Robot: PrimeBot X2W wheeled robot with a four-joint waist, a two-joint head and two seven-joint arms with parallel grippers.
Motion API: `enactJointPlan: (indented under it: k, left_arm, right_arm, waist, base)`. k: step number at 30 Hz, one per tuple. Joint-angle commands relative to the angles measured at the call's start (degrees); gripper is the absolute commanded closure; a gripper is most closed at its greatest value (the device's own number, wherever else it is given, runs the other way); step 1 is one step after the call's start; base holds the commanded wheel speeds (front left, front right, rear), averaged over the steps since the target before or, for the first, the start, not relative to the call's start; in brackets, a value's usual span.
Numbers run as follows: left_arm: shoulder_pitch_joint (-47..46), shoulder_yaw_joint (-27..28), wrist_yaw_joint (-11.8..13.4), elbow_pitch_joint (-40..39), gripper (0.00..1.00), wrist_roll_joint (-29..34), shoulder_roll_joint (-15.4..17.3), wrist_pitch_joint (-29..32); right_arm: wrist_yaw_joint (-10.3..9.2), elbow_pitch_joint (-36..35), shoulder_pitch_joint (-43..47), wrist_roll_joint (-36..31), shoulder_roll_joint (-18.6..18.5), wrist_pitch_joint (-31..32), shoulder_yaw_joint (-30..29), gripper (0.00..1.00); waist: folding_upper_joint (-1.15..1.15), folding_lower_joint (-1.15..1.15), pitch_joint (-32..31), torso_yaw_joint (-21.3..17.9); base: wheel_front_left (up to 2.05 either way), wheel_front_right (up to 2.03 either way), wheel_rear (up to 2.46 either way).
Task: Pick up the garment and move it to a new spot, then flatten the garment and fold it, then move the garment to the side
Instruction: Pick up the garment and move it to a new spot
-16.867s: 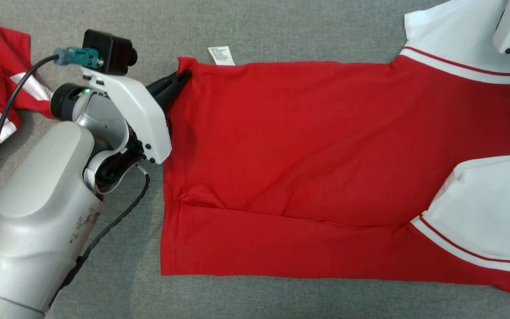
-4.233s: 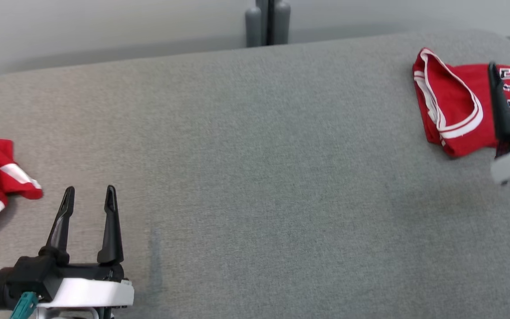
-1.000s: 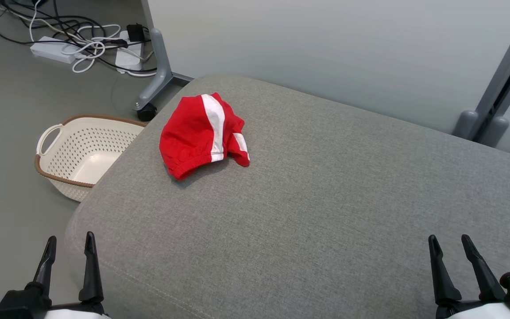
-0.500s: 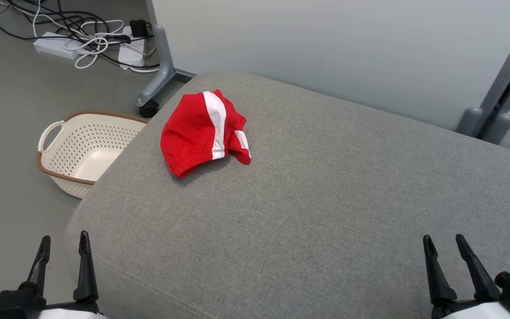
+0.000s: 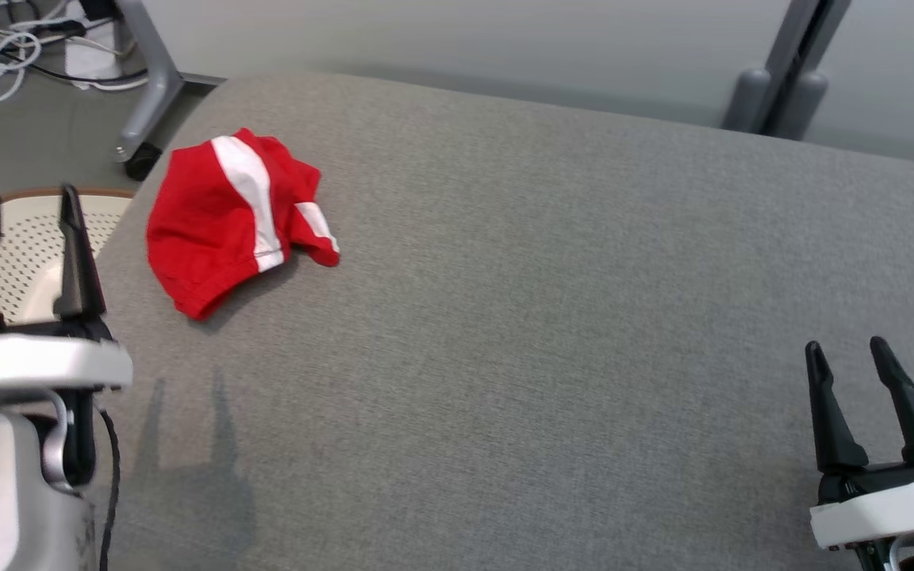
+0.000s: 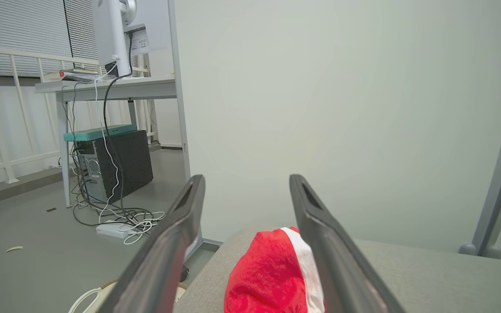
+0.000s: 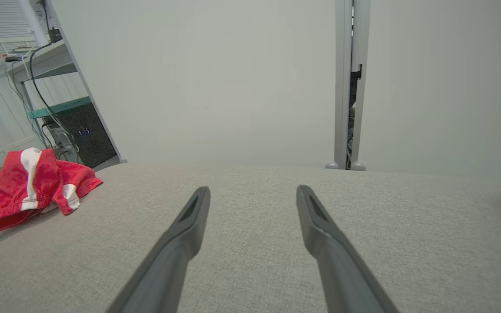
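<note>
**Left arm lines up on the crumpled garment**

Since half a second ago the head camera has swung, shifting the whole scene. Against that shift, the left gripper (image 5: 28, 198) has come up from well short of the red-and-white garment (image 5: 219, 214) to roughly level with it. It now sits off the garment's left side, with the pale basket (image 5: 27, 254) showing behind its fingers. The garment lies where it did, bunched near the far left corner of the grey cushion (image 5: 552, 285).

Both grippers stand spread wide and hold nothing. The right gripper (image 5: 846, 346) hangs at the near right, well apart from the cloth. In the left wrist view the garment sits ahead between the spread fingers.

This looks like the first step — the pick-up, not yet begun. The next move likely calls for the left arm to reach forward and down and close on a raised fold. It would then carry the cloth to the open middle of the cushion — room enough to flatten it.
</note>
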Motion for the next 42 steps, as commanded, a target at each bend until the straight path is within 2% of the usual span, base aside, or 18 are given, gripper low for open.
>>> enactJointPlan:
  k: [1,10,19,27,33,34,36,37,42]
  left_arm:
    - [-4.22,0.29,0.09,0.74,0.00,-0.83,0.52,0.62]
    - [-18.79,2.49,0.61,10.45,0.00,-3.15,6.09,3.16]
    - [-23.87,2.54,0.75,21.51,0.00,-3.30,9.98,6.62]
    - [-24.85,2.20,1.07,30.94,0.00,-4.69,11.25,15.49]
    - [-24.99,1.57,1.64,38.88,0.00,-5.62,11.03,25.38]
    - [-24.75,1.57,1.73,39.80,0.26,-5.86,10.79,26.37]
    - [-24.67,1.68,1.87,41.40,0.94,-6.34,10.49,27.75]
    - [-24.52,1.32,2.01,42.15,1.00,-6.12,10.49,28.48]
    - [-25.46,0.75,2.52,41.51,1.00,-5.45,11.56,24.25]
  right_arm:
    - [0.00,-0.88,-1.12,0.02,-1.01,0.24,-0.66,0.00]
    - [0.01,-4.22,-4.89,0.19,-2.66,0.46,-2.72,0.00]
    - [0.01,-4.14,-6.75,0.11,-2.85,-0.04,-2.76,0.00]
    - [0.01,-4.08,-7.80,-0.08,-3.05,-0.34,-2.71,0.00]
    - [0.01,-3.79,-8.24,-0.31,-3.12,-0.28,-2.23,0.00]
    - [0.01,-3.69,-8.31,-0.29,-3.19,-0.30,-2.17,0.00]
    - [0.01,-3.52,-8.43,-0.26,-3.27,-0.31,-2.01,0.00]
    - [0.01,-3.44,-8.45,-0.27,-3.28,-0.32,-1.88,0.00]
    - [0.01,-2.94,-8.09,-0.45,-3.10,-0.37,-1.99,0.00]
  waist:
    - [0.00,0.00,5.64,-5.48]
    - [0.00,0.00,13.94,-12.82]
    - [0.00,0.00,17.14,-15.86]
    - [0.00,0.00,17.63,-16.83]
    - [0.00,0.00,17.38,-17.37]
    - [0.00,0.00,17.26,-17.46]
    - [0.00,0.00,16.97,-17.67]
    - [0.00,0.00,16.79,-17.79]
    - [0.00,0.00,15.42,-18.01]
  base:
    - [0.00,0.00,0.00]
    - [0.00,0.00,0.00]
    - [0.00,0.00,0.00]
    - [0.00,0.00,0.00]
    - [0.00,0.00,0.00]
    - [0.00,0.00,0.00]
    - [0.00,0.00,0.00]
    - [0.00,0.00,0.00]
    - [0.00,0.00,0.00]
